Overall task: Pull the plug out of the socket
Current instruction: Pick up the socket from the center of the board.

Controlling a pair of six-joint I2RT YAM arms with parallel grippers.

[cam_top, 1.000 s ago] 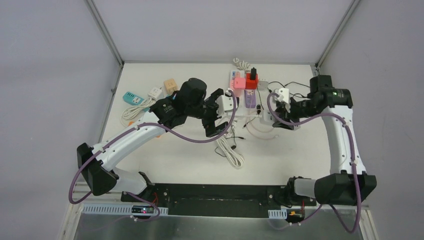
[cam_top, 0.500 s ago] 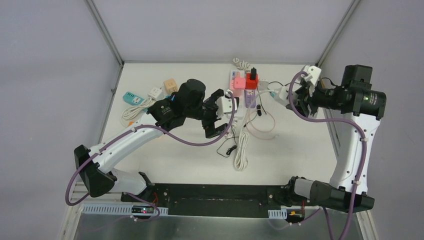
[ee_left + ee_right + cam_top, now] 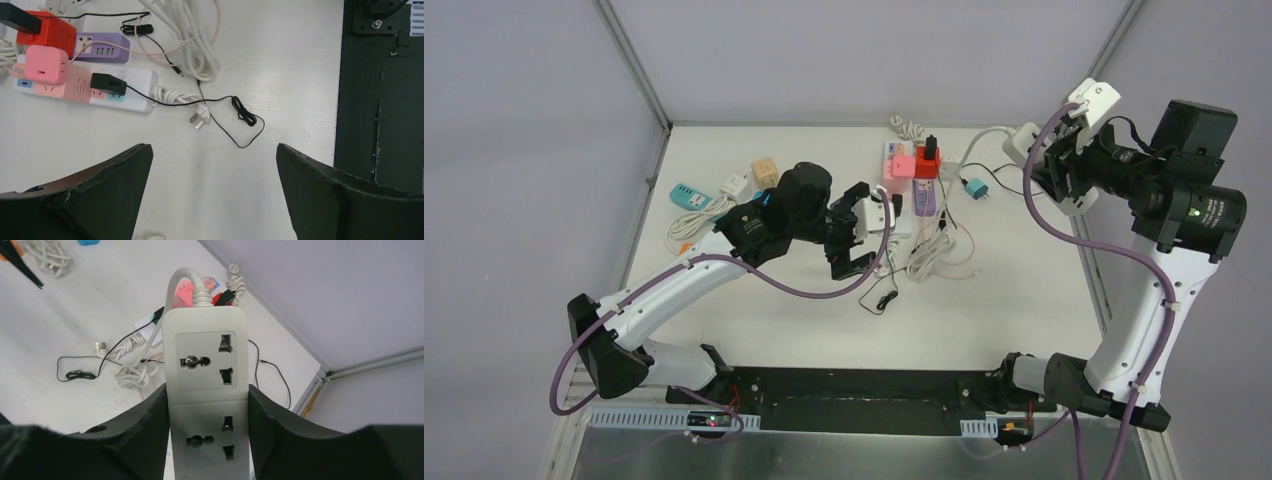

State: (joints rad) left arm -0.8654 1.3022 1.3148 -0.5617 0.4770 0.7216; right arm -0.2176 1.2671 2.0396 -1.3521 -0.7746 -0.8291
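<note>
My right gripper (image 3: 207,440) is shut on a white power strip (image 3: 207,385) and holds it high at the back right, as the top view (image 3: 1024,143) also shows. Its two outlets are empty. Its white cable (image 3: 929,255) hangs down to a loose bundle on the table. My left gripper (image 3: 856,232) is open and empty above the table's middle. Below it lie a loose white plug (image 3: 197,119) and a black plug (image 3: 107,83) seated in a white-and-pink strip (image 3: 135,95). A small teal plug (image 3: 973,188) lies loose on the table.
A pink cube adapter (image 3: 46,64), a red cube (image 3: 45,34) and a purple strip (image 3: 102,46) sit at the back centre. A teal strip (image 3: 689,196), a white cube (image 3: 736,185) and a tan cube (image 3: 765,170) lie at the back left. A thin black wire (image 3: 245,120) loops nearby.
My right arm has risen up and back to the right with the white strip, dragging its cable bundle toward the back. My left gripper has barely moved and stays open.
</note>
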